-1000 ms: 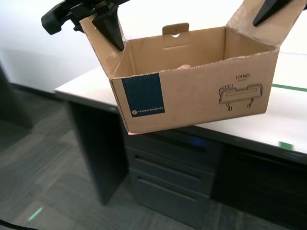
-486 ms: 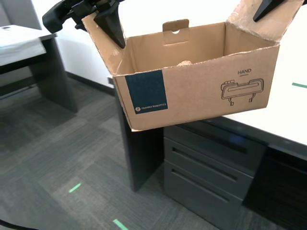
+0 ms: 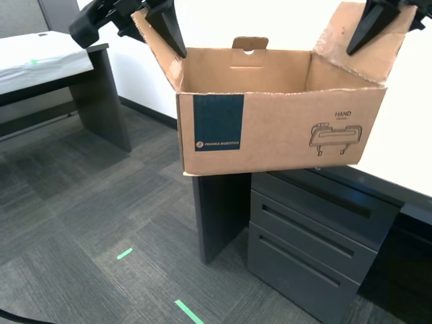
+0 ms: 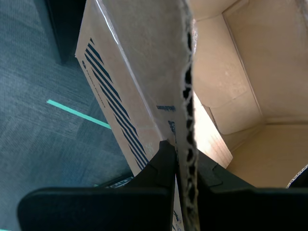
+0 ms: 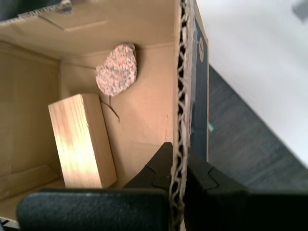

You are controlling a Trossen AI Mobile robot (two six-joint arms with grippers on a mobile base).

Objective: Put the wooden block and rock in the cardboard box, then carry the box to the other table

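The other table (image 3: 42, 66) sat off at the exterior view's left, and the box (image 3: 283, 135) hung in the air well short of it, flaps up, so I'd call this mid-carry. The block (image 5: 82, 139) lay flat on the box floor with the rock (image 5: 116, 70) just beside it, so the loading part looked done. My first gripper (image 5: 175, 162) and second gripper (image 4: 183, 156) each had their jaws pinching an upright flap edge, which is probably what kept the box hanging level.
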